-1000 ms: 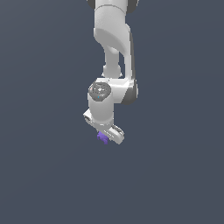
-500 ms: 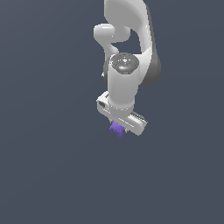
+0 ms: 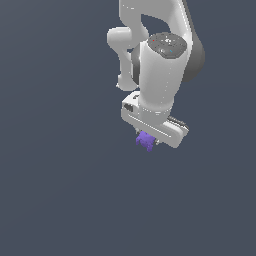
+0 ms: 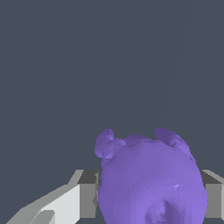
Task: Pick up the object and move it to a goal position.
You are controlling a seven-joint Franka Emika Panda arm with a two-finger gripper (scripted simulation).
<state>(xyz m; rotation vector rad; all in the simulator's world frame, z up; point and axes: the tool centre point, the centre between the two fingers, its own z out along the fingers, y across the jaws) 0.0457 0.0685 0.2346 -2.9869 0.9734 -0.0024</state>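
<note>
The object is a small purple lump [image 3: 145,141] with notches, held under my white gripper [image 3: 150,142] in the exterior view. In the wrist view the purple lump [image 4: 151,177] fills the space between my two grey-white fingers [image 4: 85,194], which press on it from both sides. My gripper is shut on the lump and holds it in the air. The fingertips are mostly hidden behind the hand in the exterior view. No goal marker shows.
The white arm [image 3: 160,65] rises above the gripper to the frame's upper edge. All around is a plain dark grey-blue background with no other objects in view.
The arm with the purple lump in the gripper has moved toward the exterior view's right and closer to the camera, so it looks larger. The grip on the lump is unchanged.
</note>
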